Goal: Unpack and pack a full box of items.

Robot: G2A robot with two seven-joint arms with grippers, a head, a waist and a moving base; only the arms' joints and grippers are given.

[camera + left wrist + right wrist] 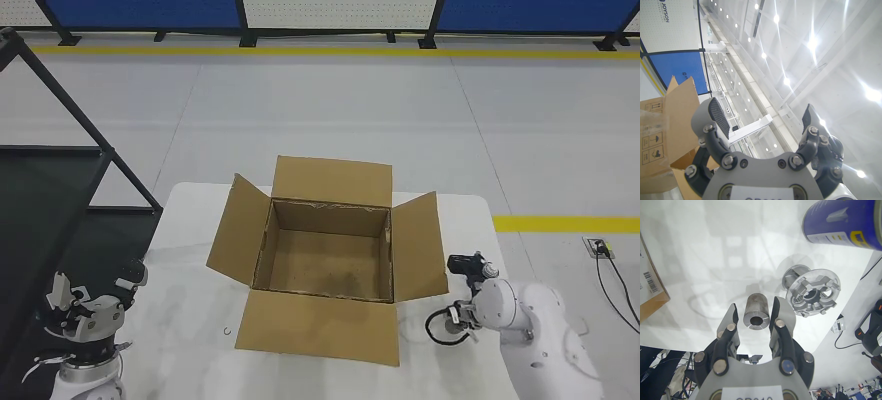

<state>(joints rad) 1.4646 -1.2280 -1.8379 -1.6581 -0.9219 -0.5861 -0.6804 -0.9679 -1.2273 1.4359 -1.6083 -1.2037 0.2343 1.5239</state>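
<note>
Four flaps are folded outward around the open cardboard box [315,328], which sits in the middle of the white tabletop [190,250] with its brown floor showing from above. The top view places one arm at each near corner of the tabletop, both outside the box. It gives the left end effector [95,297] as a small grey cluster. That arm's own wrist camera tells more: the left end effector [762,113] points up at the ceiling lights, its two ribbed pads [718,113] spread wide apart with nothing between them and a box flap [677,113] close alongside. The right wrist camera brings out the small parts on the tabletop [715,256]. The right end effector [755,307] is spread around a short steel cylinder [756,313], whose bored end faces the camera. A sliver of gap shows on one side, and the other finger [779,311] is right against it or nearly so. Just beside the cylinder lies a cast metal hub [810,292] with a round flange, and a blue can [840,222] is a little farther off. A corner of the box [649,291] shows well apart from them.
</note>
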